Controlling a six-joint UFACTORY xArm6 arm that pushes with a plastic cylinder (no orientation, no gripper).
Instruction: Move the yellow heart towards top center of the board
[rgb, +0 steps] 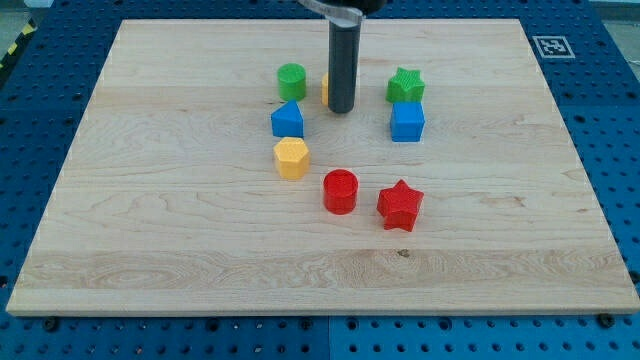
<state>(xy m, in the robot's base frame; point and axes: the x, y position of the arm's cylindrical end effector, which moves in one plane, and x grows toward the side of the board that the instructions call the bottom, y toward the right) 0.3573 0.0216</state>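
Camera view: my tip (341, 108) hides most of yellow heart (325, 88).

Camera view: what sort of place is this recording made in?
Probably a robotics lab bench: a wooden board with small coloured blocks sits on a blue perforated table, and a fiducial marker is at the board's corner.

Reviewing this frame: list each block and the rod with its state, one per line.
my tip: down on the board, right in front of the yellow heart.
yellow heart: mostly hidden behind the rod, only a sliver shows.
green cylinder: upright, apart.
green star: flat, just above the blue cube.
blue block: flat, above the yellow hexagon.
red cylinder: upright.
red star: flat.
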